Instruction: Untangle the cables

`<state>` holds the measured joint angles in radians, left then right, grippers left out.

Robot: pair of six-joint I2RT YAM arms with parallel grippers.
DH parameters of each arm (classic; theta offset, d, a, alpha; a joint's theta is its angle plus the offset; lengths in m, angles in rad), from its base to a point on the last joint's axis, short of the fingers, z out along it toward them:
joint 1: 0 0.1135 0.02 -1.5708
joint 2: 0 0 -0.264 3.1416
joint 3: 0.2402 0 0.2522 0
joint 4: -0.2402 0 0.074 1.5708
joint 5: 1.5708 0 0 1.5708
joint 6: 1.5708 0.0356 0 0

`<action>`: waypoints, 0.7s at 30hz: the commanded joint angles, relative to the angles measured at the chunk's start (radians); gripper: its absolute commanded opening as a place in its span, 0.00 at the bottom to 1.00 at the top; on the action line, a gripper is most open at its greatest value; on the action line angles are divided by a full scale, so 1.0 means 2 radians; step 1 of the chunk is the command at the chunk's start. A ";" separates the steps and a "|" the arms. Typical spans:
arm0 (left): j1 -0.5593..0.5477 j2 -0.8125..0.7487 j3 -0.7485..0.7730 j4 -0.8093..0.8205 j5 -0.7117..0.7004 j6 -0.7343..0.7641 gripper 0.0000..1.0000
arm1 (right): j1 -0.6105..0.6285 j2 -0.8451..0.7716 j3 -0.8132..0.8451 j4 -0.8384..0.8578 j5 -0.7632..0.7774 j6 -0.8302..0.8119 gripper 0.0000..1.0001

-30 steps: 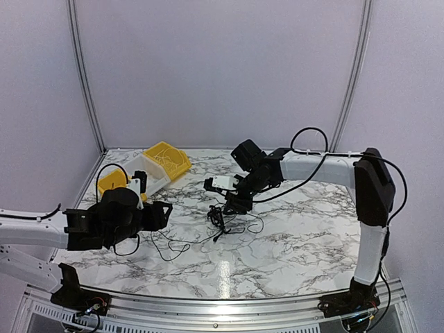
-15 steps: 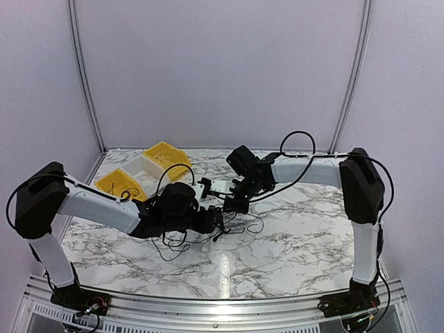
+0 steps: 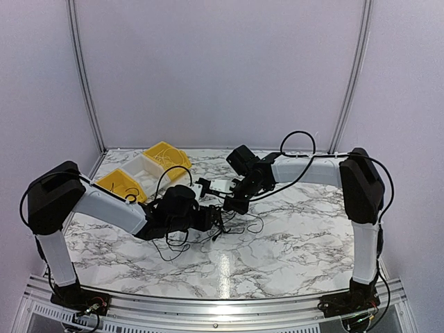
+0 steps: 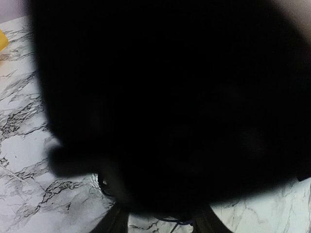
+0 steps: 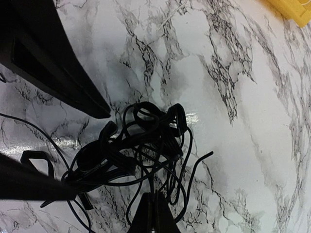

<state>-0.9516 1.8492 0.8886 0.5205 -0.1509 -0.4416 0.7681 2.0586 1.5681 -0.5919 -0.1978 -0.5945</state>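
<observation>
The cables (image 3: 223, 218) lie as a black tangled clump at the middle of the marble table (image 3: 291, 257), with thin loops trailing toward both sides. My right gripper (image 3: 233, 205) is down at the clump's far side. In the right wrist view it (image 5: 154, 206) is shut, with a strand of the cables (image 5: 146, 145) running into its tips. My left gripper (image 3: 212, 220) is at the clump's left. Its dark fingers (image 5: 58, 63) stand apart on either side of the tangle. The left wrist view is mostly blacked out; its fingers (image 4: 116, 224) show spread, with a strand between them.
Two yellow bins (image 3: 168, 158) (image 3: 118, 182) and a white bin (image 3: 146, 170) stand at the back left of the table. A loose cable loop (image 3: 166, 246) lies in front of the left arm. Thicker black arm cables arch over the right arm (image 3: 298, 142).
My left arm has swung in from the left edge to the clump, and its jaws have narrowed. My right gripper has shut at the clump.
</observation>
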 commanded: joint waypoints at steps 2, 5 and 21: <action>0.017 0.031 -0.006 0.060 -0.002 0.002 0.33 | -0.001 -0.016 0.013 0.004 -0.008 0.012 0.00; 0.022 0.043 -0.010 0.091 0.013 0.005 0.25 | -0.002 -0.017 0.012 0.004 -0.009 0.013 0.00; 0.025 0.080 -0.017 0.149 0.033 0.004 0.25 | -0.007 -0.022 0.018 0.003 -0.013 0.023 0.00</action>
<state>-0.9047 1.9686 0.8654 0.7990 -0.0944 -0.4412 0.7578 2.0586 1.5681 -0.6006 -0.1986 -0.5678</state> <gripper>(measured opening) 0.244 0.022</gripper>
